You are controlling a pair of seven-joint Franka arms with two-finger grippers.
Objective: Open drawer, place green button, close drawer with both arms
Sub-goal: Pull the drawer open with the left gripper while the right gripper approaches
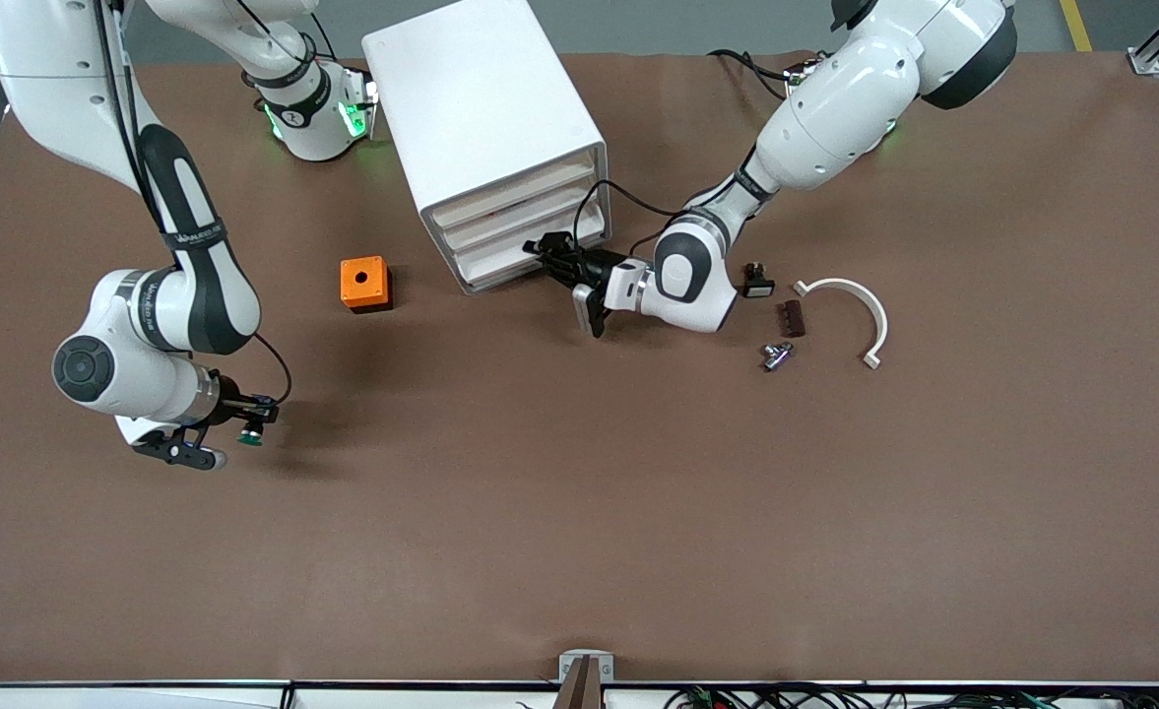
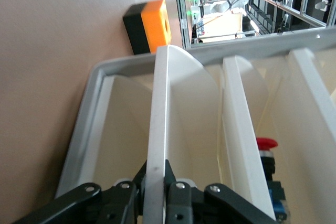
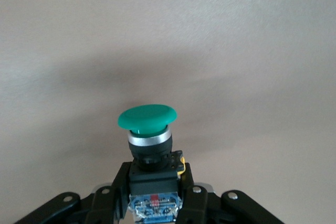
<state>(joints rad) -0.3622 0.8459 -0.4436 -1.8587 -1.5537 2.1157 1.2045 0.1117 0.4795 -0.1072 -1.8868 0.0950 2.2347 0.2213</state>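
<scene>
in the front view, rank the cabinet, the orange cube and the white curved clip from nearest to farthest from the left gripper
Left gripper is shut on a drawer front.
1. Cabinet: touching, at its drawers.
2. Orange cube: toward the right arm's end.
3. White curved clip: toward the left arm's end.

Drawer [image 2: 157, 129] front cut off at frame edge — red-capped part [image 2: 266, 144] inside cabinet [image 1: 485, 128] half hidden.

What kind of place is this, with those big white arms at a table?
Probably a robotics lab or test workshop: two arms, left claw gripping a drawer of a small cabinet, right claw holding a green button, aluminium framing around the brown table.
</scene>
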